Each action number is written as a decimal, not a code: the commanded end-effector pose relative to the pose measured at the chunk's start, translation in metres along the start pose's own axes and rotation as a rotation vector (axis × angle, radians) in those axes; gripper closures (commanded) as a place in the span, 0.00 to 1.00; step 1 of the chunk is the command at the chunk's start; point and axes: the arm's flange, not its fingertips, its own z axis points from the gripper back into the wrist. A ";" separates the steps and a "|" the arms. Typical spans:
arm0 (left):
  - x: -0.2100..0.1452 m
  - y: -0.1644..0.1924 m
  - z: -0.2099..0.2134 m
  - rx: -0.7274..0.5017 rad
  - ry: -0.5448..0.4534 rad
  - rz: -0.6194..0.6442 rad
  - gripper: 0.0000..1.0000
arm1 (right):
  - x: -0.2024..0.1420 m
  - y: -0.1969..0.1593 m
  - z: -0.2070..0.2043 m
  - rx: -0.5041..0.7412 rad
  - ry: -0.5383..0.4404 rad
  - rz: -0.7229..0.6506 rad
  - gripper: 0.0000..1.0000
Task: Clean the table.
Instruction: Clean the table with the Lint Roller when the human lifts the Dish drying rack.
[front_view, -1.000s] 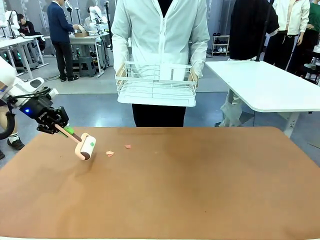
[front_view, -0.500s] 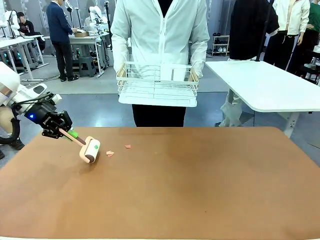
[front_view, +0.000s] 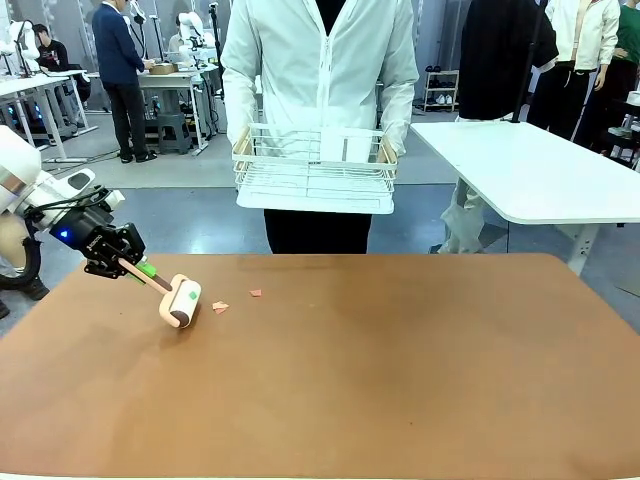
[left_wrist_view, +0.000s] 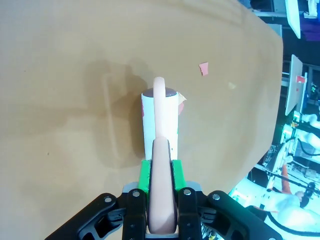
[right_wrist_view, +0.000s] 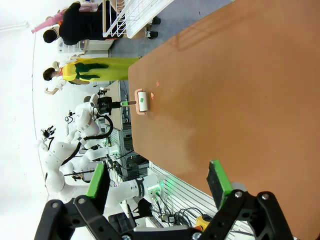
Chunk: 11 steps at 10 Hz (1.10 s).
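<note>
While the person at the far side held a white wire basket (front_view: 315, 168), the front view showed the left gripper (front_view: 138, 266) pinching the handle of a lint roller (front_view: 181, 300). Its drum appeared to rest on the table (front_view: 400, 380) near the left end. One paper scrap (front_view: 219, 307) lay just beside it, and a second scrap (front_view: 256, 293) lay a little farther on.

In the left wrist view, the green pads (left_wrist_view: 144, 175) clamped the pink handle squarely, with the drum pointing straight ahead. To do the stroke well, I judged, the drum should stay flat and evenly pressed and roll over both scraps in one line.

In the right wrist view, the right gripper (right_wrist_view: 160, 182) hung spread wide and empty, well apart from the roller.
</note>
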 end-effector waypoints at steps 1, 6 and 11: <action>0.000 -0.002 0.004 0.004 -0.012 -0.002 0.81 | -0.001 0.003 0.001 0.004 -0.001 0.006 0.00; 0.007 0.005 -0.032 -0.129 -0.003 -0.037 0.81 | -0.001 0.003 0.001 0.004 -0.001 0.006 0.00; 0.012 -0.015 -0.106 -0.180 -0.018 -0.011 0.81 | -0.001 0.003 0.001 0.004 -0.001 0.006 0.00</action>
